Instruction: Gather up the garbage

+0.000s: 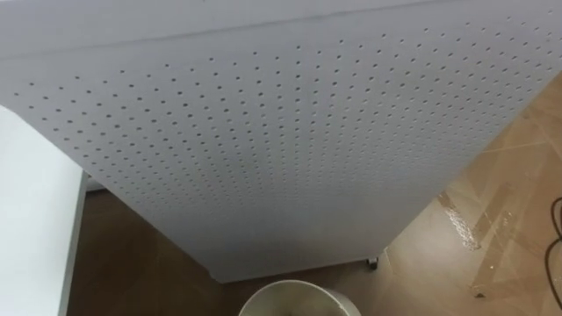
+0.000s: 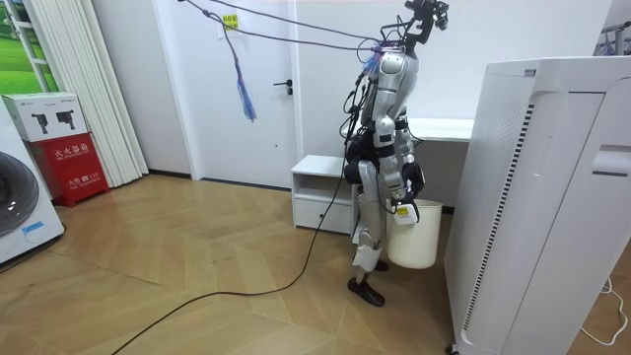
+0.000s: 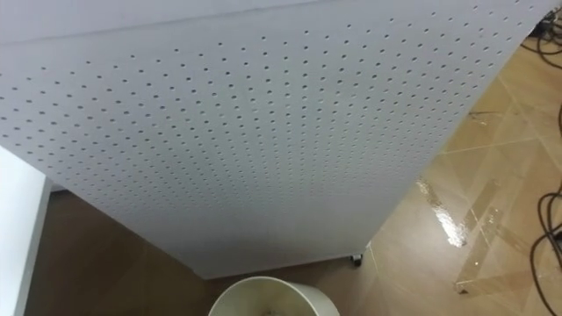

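A: Spotted the right hand yet?
B: Yes. Hanging low at the robot's side in the room view, on the side nearer that camera.
A: Open or closed?
B: Nearly closed. Cannot tell whether holding anything, too small and dark.
A: And directly under it?
B: Just below, the rim of a white bin, upright, with wood floor beneath.
A: Any garbage made out?
B: Impossible to say, either in the hand or down in the bin. Barely an arc of the bin's mouth seen from the head.
A: Ahead of the hand?
B: Close in front, past the bin, a tall white perforated cabinet on small casters.
A: Behind it?
B: A low white side unit a little way back. Beyond the hand, toward the wall, a white desk.
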Available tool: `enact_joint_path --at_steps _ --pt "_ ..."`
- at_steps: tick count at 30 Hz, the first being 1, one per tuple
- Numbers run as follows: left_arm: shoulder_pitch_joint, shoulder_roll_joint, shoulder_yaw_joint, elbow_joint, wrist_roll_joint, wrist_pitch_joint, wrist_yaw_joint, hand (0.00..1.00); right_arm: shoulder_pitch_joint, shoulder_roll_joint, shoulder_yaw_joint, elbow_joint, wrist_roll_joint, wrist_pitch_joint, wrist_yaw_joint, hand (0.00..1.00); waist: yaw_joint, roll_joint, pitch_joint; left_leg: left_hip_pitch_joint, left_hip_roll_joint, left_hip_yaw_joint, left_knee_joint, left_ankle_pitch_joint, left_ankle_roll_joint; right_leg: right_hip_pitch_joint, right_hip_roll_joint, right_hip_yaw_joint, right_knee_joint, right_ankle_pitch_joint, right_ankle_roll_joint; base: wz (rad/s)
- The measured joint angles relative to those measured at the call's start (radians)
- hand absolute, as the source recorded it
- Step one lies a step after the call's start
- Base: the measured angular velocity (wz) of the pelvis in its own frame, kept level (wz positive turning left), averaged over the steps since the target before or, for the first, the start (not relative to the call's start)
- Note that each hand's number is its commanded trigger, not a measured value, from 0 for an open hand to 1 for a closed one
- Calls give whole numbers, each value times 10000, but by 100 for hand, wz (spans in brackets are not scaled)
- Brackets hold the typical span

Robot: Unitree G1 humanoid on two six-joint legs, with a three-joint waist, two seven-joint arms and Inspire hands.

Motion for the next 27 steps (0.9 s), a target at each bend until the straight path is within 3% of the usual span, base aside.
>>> enact_joint_path --at_steps 21,23,24,25,26,27 --pt "-72 134 -90 309 434 76 -195 0 -25 -90 83 60 84 18 -4 100 -3 13 -10 49 -25 -34 -83 18 -10 13 -9 -11 -21 -2 2 0" --pt "-76 125 -57 272 1059 53 -176 55 -32 -70 7 61 84 17 -10 100 -1 13 -10 47 -23 -24 -5 18 -10 15 -23 -30 -7 -5 -1 0" --pt "-91 125 -53 252 1281 45 -166 74 -32 -73 7 62 85 17 -10 100 0 12 -10 47 -22 -27 7 18 -10 19 -28 -38 3 -7 -2 4" --pt "-129 109 -31 252 1754 33 -117 61 -32 -69 10 67 84 17 -10 100 0 11 -10 54 -27 -48 32 18 -10 50 -37 -57 16 -15 -3 5" --pt "-132 92 6 252 2169 2 -4 37 -30 -41 10 93 83 17 -10 100 -7 7 -7 113 -31 -64 43 18 -10 116 -41 -66 24 -27 1 5" --pt "-126 79 20 253 2352 -10 75 0 -28 -31 12 124 80 17 -10 100 -9 4 -5 164 -32 -65 37 18 -10 164 -42 -63 21 -34 4 0"
